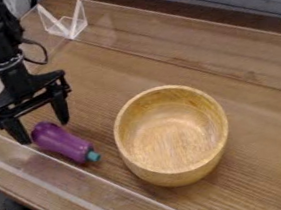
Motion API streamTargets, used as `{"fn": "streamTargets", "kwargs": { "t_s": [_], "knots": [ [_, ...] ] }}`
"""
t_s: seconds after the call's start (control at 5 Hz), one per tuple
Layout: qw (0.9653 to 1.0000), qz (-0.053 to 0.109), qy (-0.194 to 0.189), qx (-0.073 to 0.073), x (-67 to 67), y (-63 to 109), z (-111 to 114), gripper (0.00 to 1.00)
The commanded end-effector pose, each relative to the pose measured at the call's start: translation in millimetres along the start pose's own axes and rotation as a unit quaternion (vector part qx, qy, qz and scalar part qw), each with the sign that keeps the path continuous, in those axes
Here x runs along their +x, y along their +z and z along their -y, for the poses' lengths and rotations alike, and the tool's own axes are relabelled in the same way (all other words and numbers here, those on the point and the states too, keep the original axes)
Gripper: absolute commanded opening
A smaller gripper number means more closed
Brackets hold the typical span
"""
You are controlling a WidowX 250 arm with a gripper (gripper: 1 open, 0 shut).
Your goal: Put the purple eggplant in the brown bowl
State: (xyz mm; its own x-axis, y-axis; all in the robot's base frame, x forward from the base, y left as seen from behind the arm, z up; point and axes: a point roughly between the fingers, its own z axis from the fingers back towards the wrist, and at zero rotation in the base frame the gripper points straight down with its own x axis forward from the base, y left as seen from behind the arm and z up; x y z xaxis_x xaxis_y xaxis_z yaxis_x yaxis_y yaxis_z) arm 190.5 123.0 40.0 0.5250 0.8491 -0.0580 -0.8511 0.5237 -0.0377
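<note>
A wooden table (232, 71) carries clear acrylic walls (65, 20) around its edges.

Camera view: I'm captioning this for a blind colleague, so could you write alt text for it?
A black gripper, pointing down with jaws open, hangs just over one end of a purple eggplant lying on a wooden table. An empty brown bowl sits to the eggplant's right, apart from it, and clear plastic walls border the table.

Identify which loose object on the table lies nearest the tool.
The eggplant: the purple one with a teal tip, lying on its side right under the open tool. The bowl, round and wooden, sits apart to its right.
</note>
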Motion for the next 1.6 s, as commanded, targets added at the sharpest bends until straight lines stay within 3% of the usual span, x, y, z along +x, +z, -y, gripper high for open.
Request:
{"fn": "streamTargets", "kwargs": {
  "t_s": [0.0, 0.2, 0.4, 1.4],
  "knots": [
    [0.9999, 0.012, -0.001, -0.004, 0.4, -0.3, 4.2, 1.00],
    [0.9999, 0.013, 0.001, -0.005, -0.8, -4.8, 6.0, 1.00],
    [0.9999, 0.015, 0.002, -0.004, -0.5, -6.0, 5.9, 0.00],
    [0.9998, 0.020, 0.006, 0.005, -4.4, 7.1, 5.5, 0.00]
  ]
}}
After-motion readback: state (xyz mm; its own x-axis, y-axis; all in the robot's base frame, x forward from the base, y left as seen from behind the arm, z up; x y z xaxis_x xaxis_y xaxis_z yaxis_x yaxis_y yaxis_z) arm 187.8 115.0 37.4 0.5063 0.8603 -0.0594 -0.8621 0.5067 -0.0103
